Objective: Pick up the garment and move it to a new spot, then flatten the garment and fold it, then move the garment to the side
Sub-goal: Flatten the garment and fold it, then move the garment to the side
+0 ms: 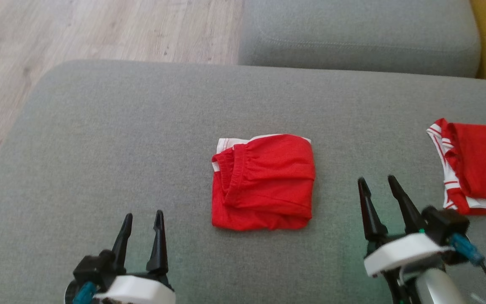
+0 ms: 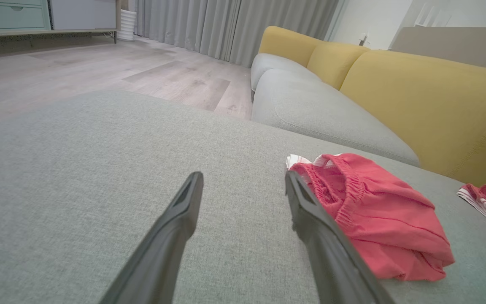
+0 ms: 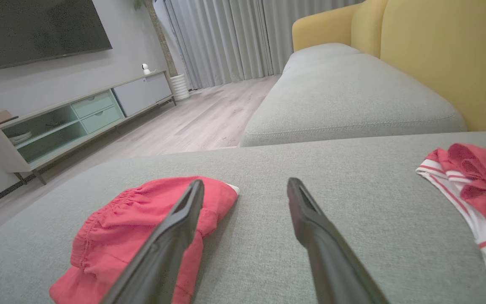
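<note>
The head view looks steeply down on the grey seat cushion (image 1: 99, 147) from above; the left wrist view skims low over it, close to the fabric, facing the yellow backrest (image 2: 428, 105); the right wrist view, equally low, faces the curtains (image 3: 226, 38) and TV unit (image 3: 70, 122); all three share the folded red garment (image 1: 264, 181)

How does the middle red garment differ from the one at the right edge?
The middle garment is folded into a compact square; the right garment is folded flat too. The middle garment is nearly all red; the right garment has red-striped white trim. Both are red and rest on the grey cushion.
</note>
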You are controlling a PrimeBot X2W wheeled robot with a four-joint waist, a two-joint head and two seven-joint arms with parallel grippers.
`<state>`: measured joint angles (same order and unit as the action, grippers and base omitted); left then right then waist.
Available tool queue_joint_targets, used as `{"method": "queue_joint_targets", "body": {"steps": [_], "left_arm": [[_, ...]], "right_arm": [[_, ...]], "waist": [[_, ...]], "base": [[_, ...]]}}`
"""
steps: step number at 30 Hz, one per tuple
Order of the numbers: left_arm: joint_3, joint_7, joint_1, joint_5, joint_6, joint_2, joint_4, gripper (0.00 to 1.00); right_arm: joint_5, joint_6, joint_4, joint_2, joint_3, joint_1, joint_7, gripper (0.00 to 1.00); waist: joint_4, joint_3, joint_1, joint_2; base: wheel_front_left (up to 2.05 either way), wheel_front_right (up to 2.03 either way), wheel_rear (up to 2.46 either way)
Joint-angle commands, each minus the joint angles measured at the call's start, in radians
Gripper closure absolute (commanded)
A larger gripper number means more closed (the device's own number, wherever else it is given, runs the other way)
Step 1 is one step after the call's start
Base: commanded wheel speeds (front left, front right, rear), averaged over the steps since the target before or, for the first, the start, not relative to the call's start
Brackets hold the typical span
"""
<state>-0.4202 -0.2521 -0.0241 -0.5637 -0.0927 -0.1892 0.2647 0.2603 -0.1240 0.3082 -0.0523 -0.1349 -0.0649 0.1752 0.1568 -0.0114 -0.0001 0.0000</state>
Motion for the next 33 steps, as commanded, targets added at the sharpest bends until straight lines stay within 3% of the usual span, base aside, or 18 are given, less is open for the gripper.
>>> {"method": "queue_joint_targets", "body": {"steps": [1,26,33], "left_arm": [[0.035,-0.010,-0.020,0.001,0.000,-0.021,-0.024,0.00],[0.020,-0.004,0.008,-0.008,-0.010,-0.039,-0.044,0.00],[0.009,-0.004,-0.002,-0.004,-0.010,-0.033,-0.053,0.00]], "right_arm": [[-0.019,-0.007,-0.050,0.002,-0.011,-0.004,0.019,0.00],[-0.009,-0.007,-0.094,0.002,0.005,0.094,-0.014,0.00],[0.032,-0.007,-0.053,0.002,-0.025,-0.018,-0.113,0.00]], "waist": [[-0.003,0.010,0.0001,0.0000],[-0.007,0.031,0.0001,0.0000],[0.015,0.017,0.0001,0.0000]], "base": [[0.00,0.00,0.00],[0.00,0.00,0.00],[0.00,0.00,0.00]]}}
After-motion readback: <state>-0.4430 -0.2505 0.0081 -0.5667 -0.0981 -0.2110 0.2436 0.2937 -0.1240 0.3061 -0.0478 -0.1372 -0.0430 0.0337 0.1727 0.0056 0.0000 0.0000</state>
